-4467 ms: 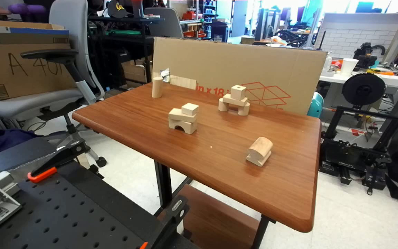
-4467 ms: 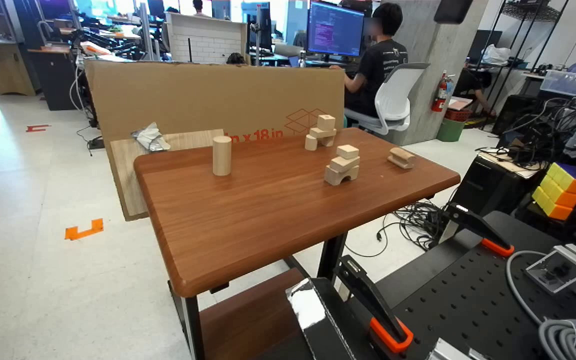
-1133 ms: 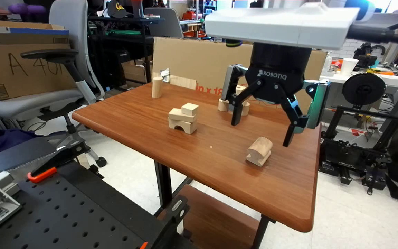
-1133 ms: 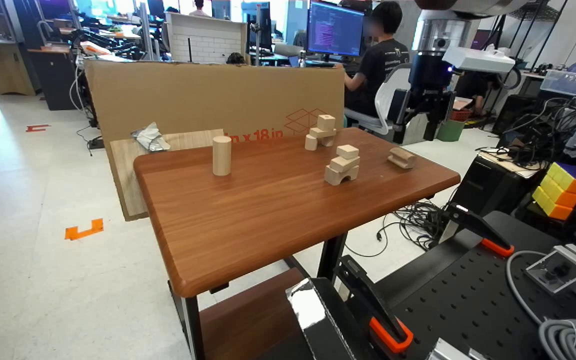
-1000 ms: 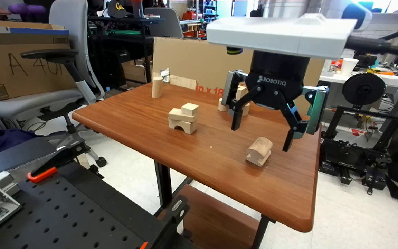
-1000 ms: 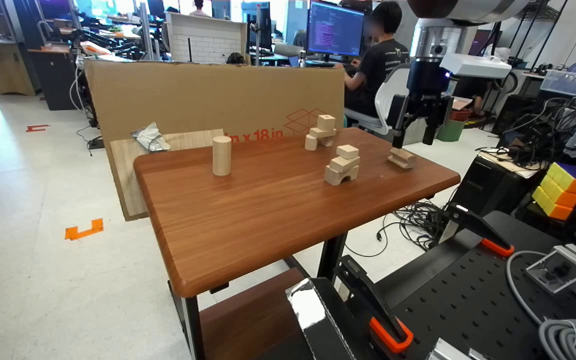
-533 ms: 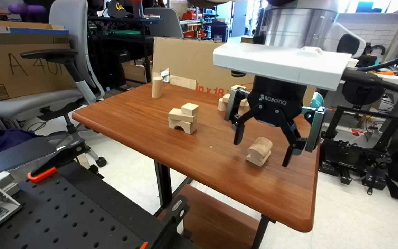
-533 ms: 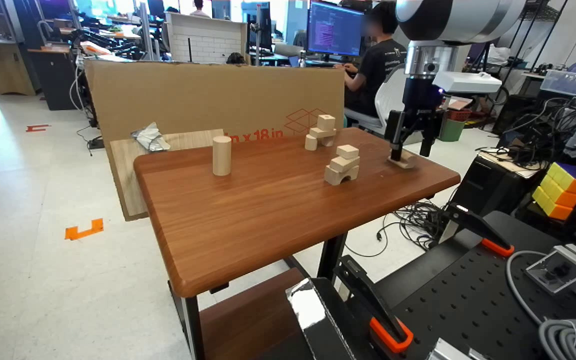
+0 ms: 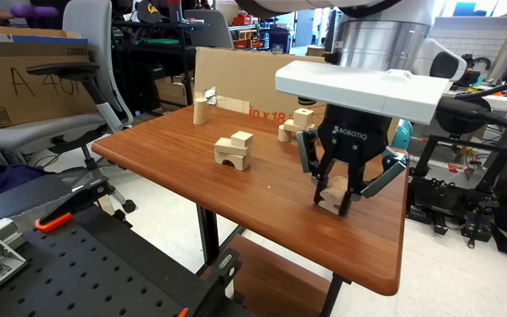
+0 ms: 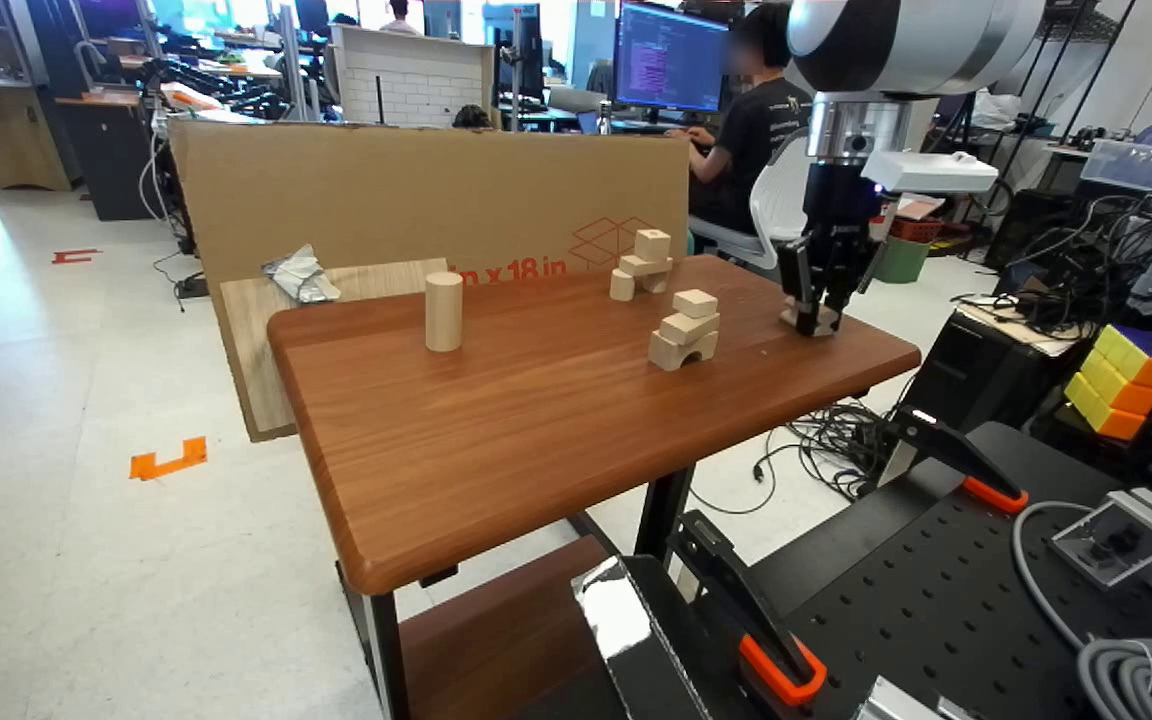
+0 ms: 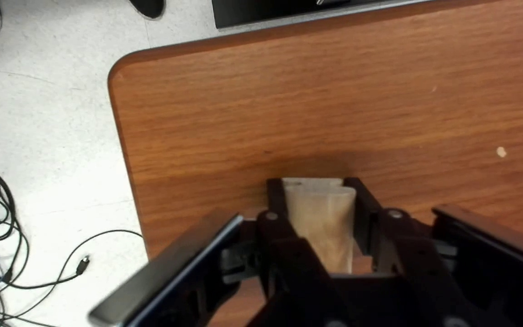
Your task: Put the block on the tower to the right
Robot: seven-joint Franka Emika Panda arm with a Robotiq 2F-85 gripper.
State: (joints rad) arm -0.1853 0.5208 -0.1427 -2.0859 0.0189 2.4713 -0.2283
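hand (image 9: pixel 330 207) grips the pale block (image 9: pixel 335 190) on the table (image 9: pixel 271 207), well apart from the arched stack (image 9: pixel 231 148).

The gripper (image 9: pixel 331 205) partly hides the block (image 9: pixel 335 189) in 3 views.
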